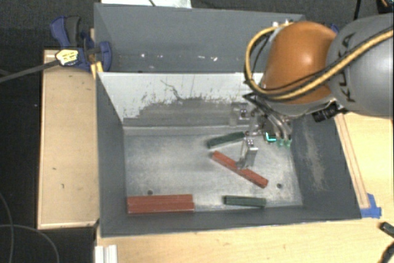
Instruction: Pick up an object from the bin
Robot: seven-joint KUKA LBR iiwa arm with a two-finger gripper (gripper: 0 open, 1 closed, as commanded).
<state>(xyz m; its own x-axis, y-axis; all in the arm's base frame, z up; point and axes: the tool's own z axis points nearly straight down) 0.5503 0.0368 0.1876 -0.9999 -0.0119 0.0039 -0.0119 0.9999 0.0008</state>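
grey bin floor (pixel 160 157) with slanted red-brown bar (pixel 229 163) right under tool (pixel 249 156), grip state untellable

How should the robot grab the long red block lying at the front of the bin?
The long red block lies flat along the front wall of the bin. It is probably best to come straight down and pinch its middle across the narrow width. The long sides give flat faces to squeeze, and a middle hold should keep it level.

The grey arm (pixel 369 80) bears the brand KUKA (lettering running along its side).
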